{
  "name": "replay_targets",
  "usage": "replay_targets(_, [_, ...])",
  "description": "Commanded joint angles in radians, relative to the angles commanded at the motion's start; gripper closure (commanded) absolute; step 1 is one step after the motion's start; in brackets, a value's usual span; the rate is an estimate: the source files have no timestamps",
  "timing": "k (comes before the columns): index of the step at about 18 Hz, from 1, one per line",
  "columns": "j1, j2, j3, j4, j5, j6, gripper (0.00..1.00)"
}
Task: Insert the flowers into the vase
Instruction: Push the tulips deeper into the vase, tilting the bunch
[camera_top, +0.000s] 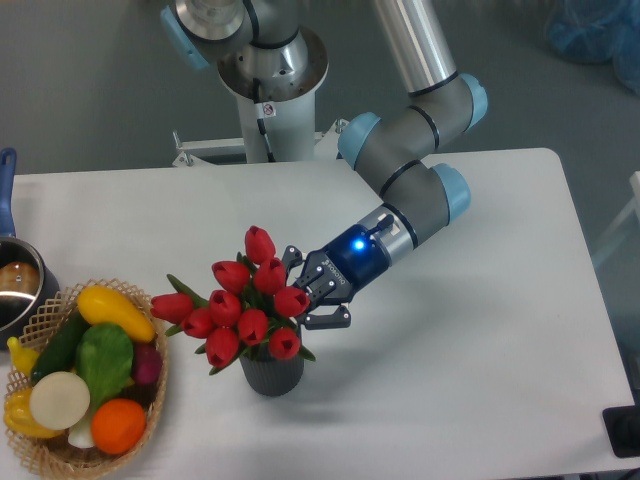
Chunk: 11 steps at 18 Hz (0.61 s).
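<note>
Flowers (243, 308) in vase (271, 372), stems upright, heads leaning left, hand (302, 297) spread alongside.

Robot lab: UR5e arm (420, 140) on pedestal, white table (480, 330), grey floor.

Flowers (243, 307) standing in vase (271, 373) on worktop (480, 360); pincer (308, 293) beside the buds; basket (60, 420) at left.

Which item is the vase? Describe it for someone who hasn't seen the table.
Start at the white table, near its front edge, right of the wicker basket of vegetables. The vase sits under the red flowers: a small dark grey ribbed cylinder, unlike the tan woven basket.
</note>
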Motion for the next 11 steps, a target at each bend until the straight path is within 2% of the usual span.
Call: replay_targets(11, [0.002,0.0,-0.009,0.0,0.0,0.008,0.76])
